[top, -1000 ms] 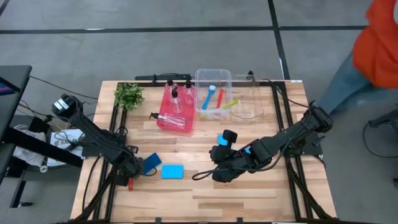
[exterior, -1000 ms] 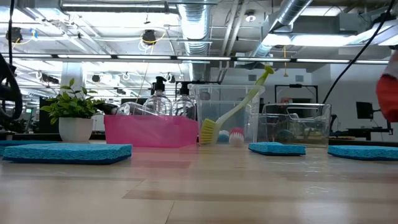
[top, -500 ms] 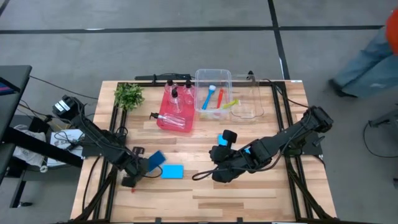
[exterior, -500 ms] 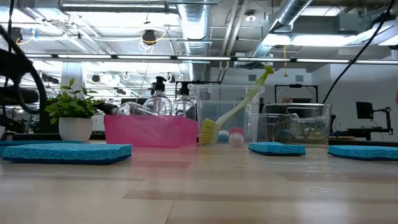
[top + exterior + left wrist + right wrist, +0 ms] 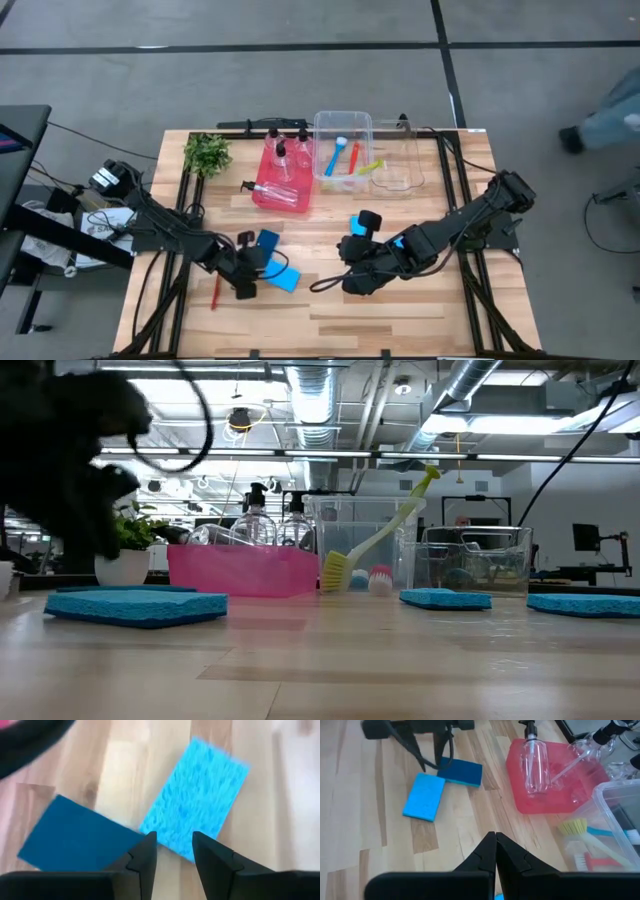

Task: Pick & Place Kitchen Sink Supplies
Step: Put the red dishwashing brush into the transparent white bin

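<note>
- High view: bottles (image 5: 279, 165) sit in the red tray (image 5: 262, 193) and brushes (image 5: 345, 160) in a clear bin (image 5: 343, 122). Two sponges (image 5: 276, 262) remain on the table (image 5: 400, 310), with the left gripper (image 5: 247, 278) beside them.
- Low view: further sponges (image 5: 445, 598) lie loose.
- Left wrist view: fingers (image 5: 145, 860) are parted and hold nothing.
- Right wrist view: right gripper (image 5: 495, 851) is clenched and empty.
- Judgement: the sponges are still to be placed.

We count four small clear plastic bottles with black caps (image 5: 275, 190), three slim long-handled brushes (image 5: 335, 157), probably four blue rectangular sponges (image 5: 285, 278), two clear plastic bins (image 5: 343, 122), one red tray (image 5: 285, 207) and one leafy green potted plant (image 5: 207, 153).
</note>
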You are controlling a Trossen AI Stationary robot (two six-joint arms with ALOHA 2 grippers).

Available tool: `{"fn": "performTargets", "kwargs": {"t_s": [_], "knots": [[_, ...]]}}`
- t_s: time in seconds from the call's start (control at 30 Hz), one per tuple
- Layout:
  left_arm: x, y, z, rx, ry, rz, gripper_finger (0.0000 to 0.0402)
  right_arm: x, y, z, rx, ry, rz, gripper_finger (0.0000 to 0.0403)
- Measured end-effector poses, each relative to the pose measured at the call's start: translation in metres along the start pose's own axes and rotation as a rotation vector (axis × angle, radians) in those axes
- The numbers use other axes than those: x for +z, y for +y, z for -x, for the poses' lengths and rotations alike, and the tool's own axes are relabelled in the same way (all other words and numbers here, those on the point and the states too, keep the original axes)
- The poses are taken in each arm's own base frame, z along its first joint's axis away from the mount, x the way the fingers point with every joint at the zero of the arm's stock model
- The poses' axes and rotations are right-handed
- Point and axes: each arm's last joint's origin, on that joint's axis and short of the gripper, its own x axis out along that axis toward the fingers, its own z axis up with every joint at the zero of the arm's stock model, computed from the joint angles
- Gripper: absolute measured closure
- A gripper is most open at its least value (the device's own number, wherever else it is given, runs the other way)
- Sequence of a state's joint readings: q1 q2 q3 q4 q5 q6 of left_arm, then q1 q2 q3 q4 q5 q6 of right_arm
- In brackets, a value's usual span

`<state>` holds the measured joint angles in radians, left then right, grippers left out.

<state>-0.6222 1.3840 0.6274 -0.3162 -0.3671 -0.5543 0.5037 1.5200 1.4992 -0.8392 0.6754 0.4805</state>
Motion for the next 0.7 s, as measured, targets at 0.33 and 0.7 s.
{"fn": "performTargets", "kwargs": {"t_s": [0.33,0.7], "knots": [[-0.001,0.009,0.051,-0.157,0.334,0.616,0.0275,-0.003,0.000,0.001,-0.005,0.023,-0.018,0.0402],[-0.034,0.014,0.074,0.061,0.567,0.843,0.0275,-0.007,0.005,-0.006,-0.020,0.050,0.004,0.0402]]}}
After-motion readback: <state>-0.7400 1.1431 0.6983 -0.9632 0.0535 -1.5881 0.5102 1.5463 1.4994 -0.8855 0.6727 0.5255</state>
